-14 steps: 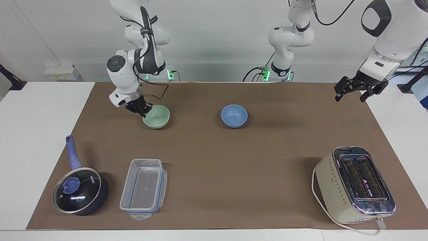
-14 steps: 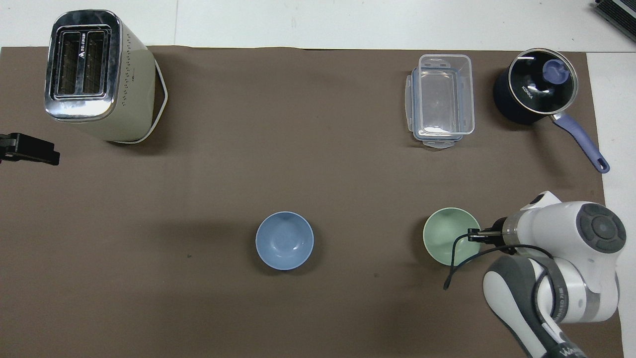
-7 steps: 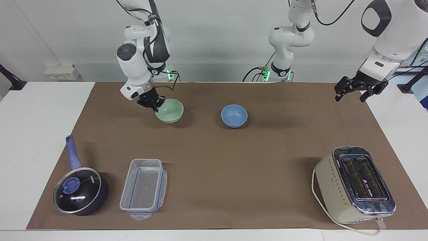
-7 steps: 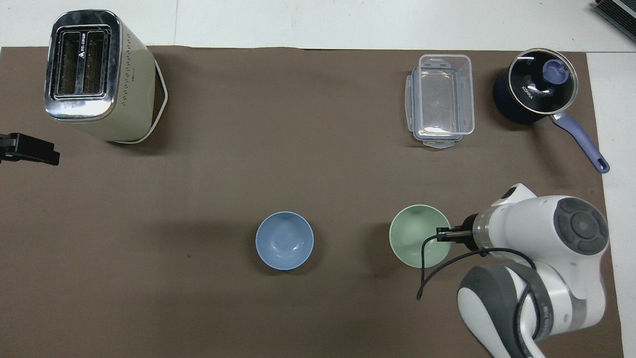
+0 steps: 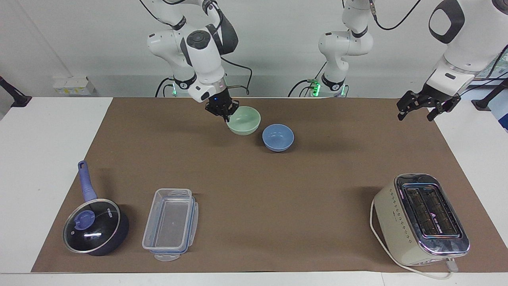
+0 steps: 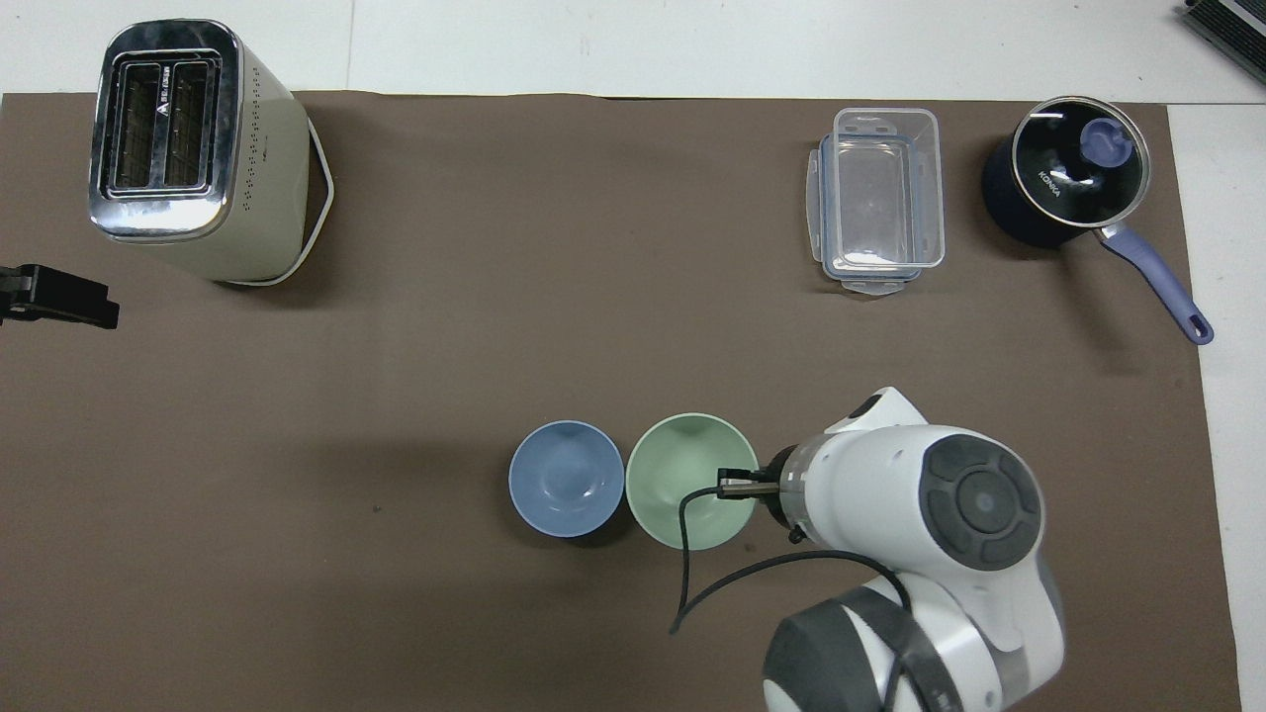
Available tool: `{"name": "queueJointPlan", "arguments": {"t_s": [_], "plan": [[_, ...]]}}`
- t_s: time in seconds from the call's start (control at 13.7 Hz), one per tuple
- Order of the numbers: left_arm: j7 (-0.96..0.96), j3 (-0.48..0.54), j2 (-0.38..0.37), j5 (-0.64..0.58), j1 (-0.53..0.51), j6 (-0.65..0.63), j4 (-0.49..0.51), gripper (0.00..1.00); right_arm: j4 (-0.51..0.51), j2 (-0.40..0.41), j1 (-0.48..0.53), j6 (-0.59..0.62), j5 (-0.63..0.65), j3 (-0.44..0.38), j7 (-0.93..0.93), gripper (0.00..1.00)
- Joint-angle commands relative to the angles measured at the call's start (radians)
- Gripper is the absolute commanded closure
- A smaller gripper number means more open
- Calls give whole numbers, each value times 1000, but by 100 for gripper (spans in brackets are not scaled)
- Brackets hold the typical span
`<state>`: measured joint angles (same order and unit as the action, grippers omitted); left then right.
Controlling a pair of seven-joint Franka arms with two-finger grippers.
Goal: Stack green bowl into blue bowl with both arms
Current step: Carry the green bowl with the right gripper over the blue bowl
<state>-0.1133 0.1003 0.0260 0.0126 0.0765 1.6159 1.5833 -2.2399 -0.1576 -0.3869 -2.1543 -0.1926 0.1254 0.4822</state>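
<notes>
Over the surface, beside the blue bowl: right hand (image 5: pixel 224 111) closed on the rim of the green bowl (image 5: pixel 244 120), at the rim's edge toward the right arm's end.
Change over the last second: green bowl lifted off the surface near the right arm's end and carried sideways toward the middle; now raised, rim roughly level, its shadow falling on the brown mat (image 5: pixel 254 190) below.
Unchanged: blue bowl (image 5: pixel 278 137), resting on the mat in the same place; left hand in the same raised pose.
Meaning for the task: pick-up done and most of the carry done; remaining, by judgement, a short sideways shift until centred over the blue bowl, then a lowering and a release.
Green bowl relative to right hand: rim pinched between the fingertips, bowl body hanging out from the hand toward the blue bowl.
Green bowl relative to blue bowl: just beside it in the overhead view, rims nearly meeting, not yet over it; no contact visible.
Left hand (image 5: pixel 428 105): fingers spread wide, holding nothing, waiting over the edge of the mat at the left arm's end, well apart from both bowls.
Risk, by judgement: a one-sided rim grip may let the bowl tip on release if not centred.
</notes>
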Motion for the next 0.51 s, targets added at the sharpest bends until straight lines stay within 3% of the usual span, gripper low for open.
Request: {"name": "queueJointPlan", "arguments": {"t_s": [0.0, 0.44], "plan": [[-13, -8, 3, -20, -11, -16, -11, 0, 94, 101, -75, 14, -24, -3, 96, 100], [-13, -8, 3, -20, -11, -16, -11, 0, 140, 187, -153, -4, -2, -3, 179, 100]]}}
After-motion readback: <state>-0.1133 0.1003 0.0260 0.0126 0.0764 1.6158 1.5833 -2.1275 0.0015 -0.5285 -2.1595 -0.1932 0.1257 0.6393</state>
